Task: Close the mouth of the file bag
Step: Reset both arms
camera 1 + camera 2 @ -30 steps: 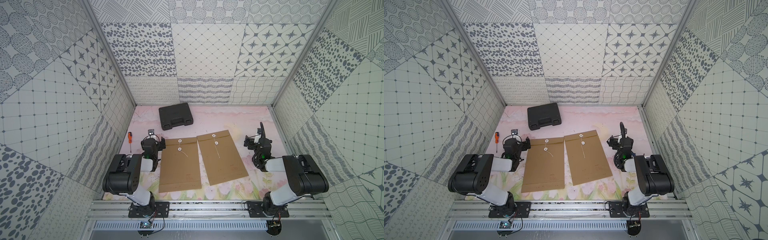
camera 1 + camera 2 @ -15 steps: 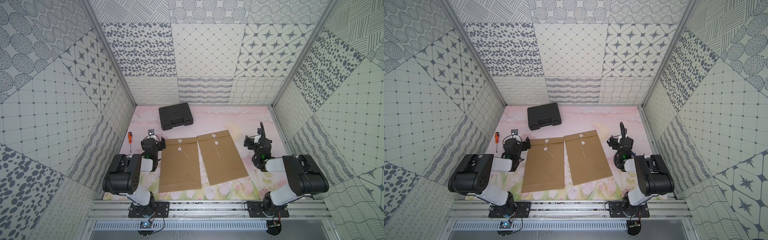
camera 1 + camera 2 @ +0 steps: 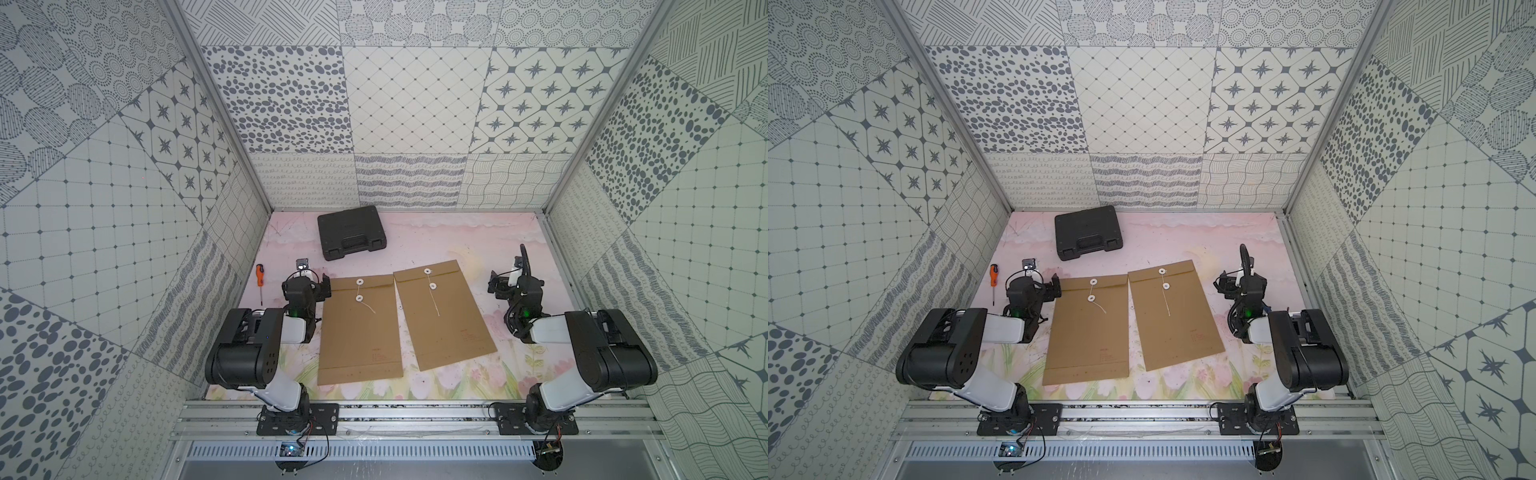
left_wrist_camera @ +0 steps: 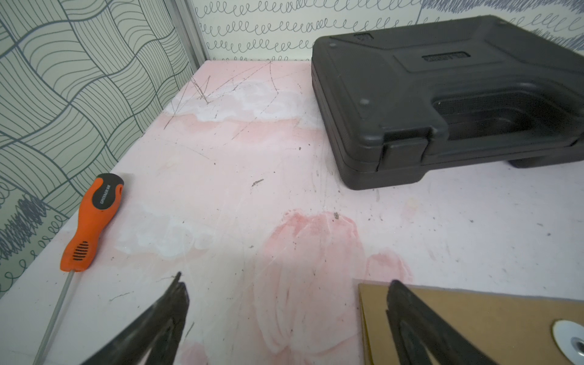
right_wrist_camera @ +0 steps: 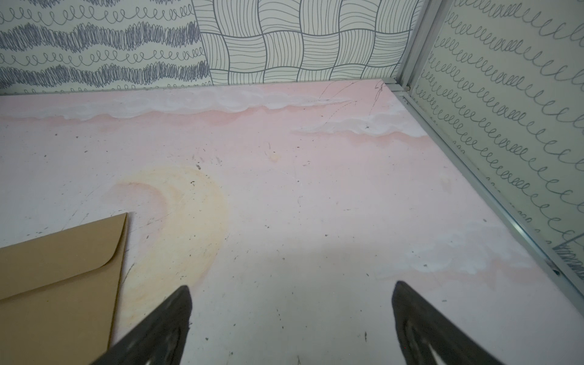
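Note:
Two brown file bags lie flat side by side on the pink table in both top views, the left bag (image 3: 359, 328) straight and the right bag (image 3: 442, 313) slightly turned. Each has two white round buttons near its far end, with a loose white string (image 3: 368, 307) trailing from the lower one. My left gripper (image 3: 323, 284) stands open at the left bag's far left corner (image 4: 505, 309); one fingertip (image 4: 396, 290) overlaps that corner. My right gripper (image 3: 496, 284) stands open over bare table, right of the right bag's corner (image 5: 57, 284). Nothing is held.
A closed black plastic case (image 3: 352, 232) lies at the back left. An orange-handled screwdriver (image 3: 259, 279) lies by the left wall, left of my left gripper. Patterned walls close in the table on three sides.

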Robot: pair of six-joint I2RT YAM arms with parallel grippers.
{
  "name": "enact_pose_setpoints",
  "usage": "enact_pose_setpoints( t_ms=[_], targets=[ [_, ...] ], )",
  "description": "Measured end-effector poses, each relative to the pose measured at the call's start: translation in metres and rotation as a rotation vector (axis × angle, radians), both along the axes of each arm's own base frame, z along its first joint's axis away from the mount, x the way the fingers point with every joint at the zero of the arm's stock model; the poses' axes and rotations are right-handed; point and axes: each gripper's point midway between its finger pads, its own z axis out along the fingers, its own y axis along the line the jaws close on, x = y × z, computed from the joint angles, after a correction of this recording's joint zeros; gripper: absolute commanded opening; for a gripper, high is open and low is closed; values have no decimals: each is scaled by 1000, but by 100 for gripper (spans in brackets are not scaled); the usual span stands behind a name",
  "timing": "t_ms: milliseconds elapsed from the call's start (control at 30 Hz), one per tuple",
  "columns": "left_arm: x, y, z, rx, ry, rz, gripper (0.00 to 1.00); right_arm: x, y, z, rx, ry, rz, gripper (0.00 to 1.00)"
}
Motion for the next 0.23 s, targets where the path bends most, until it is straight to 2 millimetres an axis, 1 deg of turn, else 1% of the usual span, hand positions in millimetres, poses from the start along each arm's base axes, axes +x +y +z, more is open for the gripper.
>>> enact_pose_setpoints(
  t_ms=[233],
  targets=[
    [2,-4,1,4,-2,-5,98,0,0,0,0,0,0,99]
  ],
)
